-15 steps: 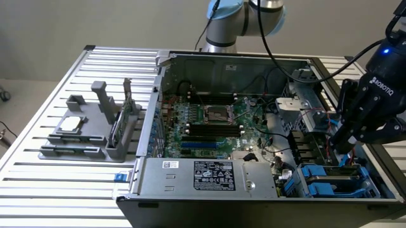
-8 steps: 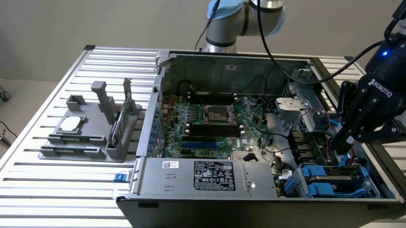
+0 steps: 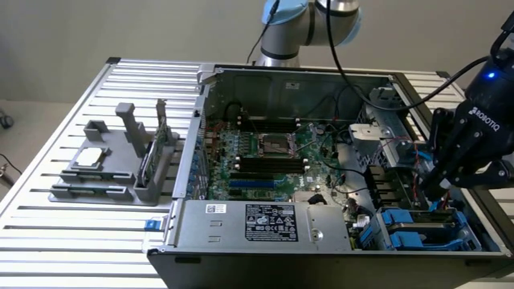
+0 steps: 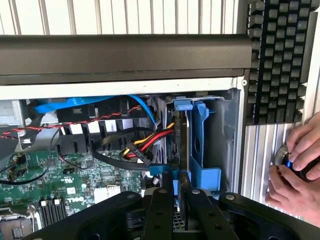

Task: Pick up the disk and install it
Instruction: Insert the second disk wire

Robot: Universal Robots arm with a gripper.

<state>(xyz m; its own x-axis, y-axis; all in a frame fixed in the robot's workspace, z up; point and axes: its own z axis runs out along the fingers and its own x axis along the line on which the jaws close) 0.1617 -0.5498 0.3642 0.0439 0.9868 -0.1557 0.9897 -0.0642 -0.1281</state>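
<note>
The disk (image 4: pixel 181 131) stands on edge in the blue drive bay (image 4: pixel 202 145) at a corner of the open computer case, its blue carrier tab (image 4: pixel 183 105) at the far end. My gripper (image 4: pixel 175 200) is over its near end, with the two black fingers (image 4: pixel 159 212) close together on either side of the disk's blue-framed edge. In the exterior view the gripper (image 3: pixel 437 191) reaches down into the case at that view's right, just above the blue drive carriers (image 3: pixel 413 233).
Red, yellow and black cables (image 4: pixel 142 145) run beside the bay. A person's hands (image 4: pixel 297 167) rest on a small device outside the case, near a black keyboard (image 4: pixel 280 60). A grey fixture (image 3: pixel 112 162) sits at the exterior view's left. The power supply (image 3: pixel 265 223) fills the left and middle of the case's front.
</note>
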